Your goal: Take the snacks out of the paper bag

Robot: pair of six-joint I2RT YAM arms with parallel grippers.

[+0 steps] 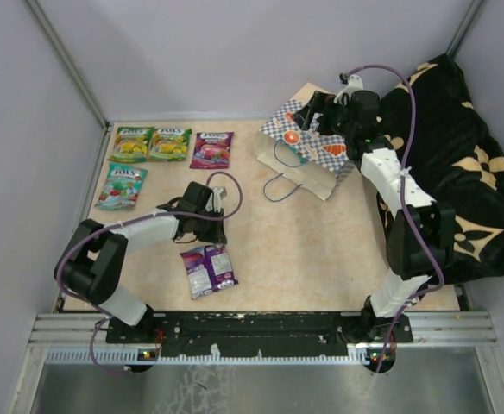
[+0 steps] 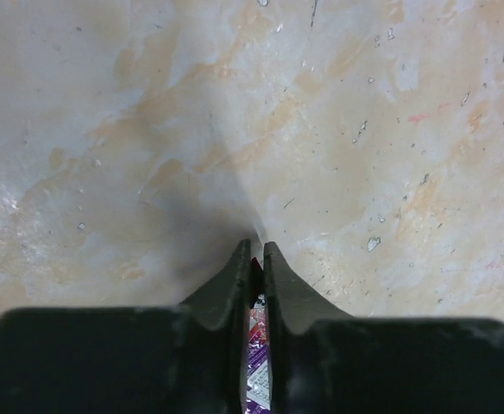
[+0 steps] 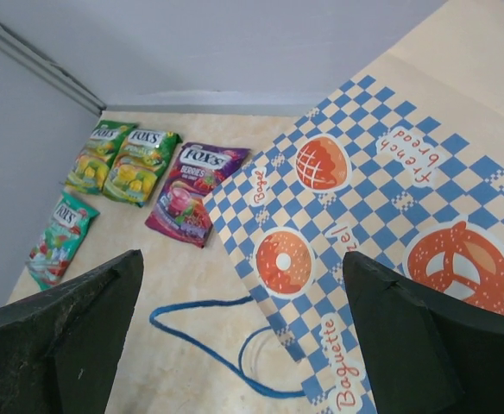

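Observation:
The paper bag [image 1: 312,151] [image 3: 390,198] lies flat at the back right, with its blue cord handles [image 1: 278,185] [image 3: 209,345] trailing onto the table. My right gripper [image 1: 311,112] [image 3: 242,259] hovers over the bag's checkered band, open wide and empty. Snacks lie in a row at the back left: two green pouches [image 1: 150,144] [image 3: 118,159] and a purple one [image 1: 212,149] [image 3: 192,190], with a teal one [image 1: 122,185] [image 3: 58,237] in front of the left green one. Another purple pouch [image 1: 209,269] [image 2: 259,354] rests near the front. My left gripper [image 1: 211,231] [image 2: 257,246] is at its far edge, jaws pinched nearly together with a strip of that pouch between them.
A black cloth with tan flowers [image 1: 459,164] is heaped along the right side behind my right arm. Grey walls enclose the table at the left, back and right. The metal rail [image 1: 261,332] with the arm bases runs along the near edge.

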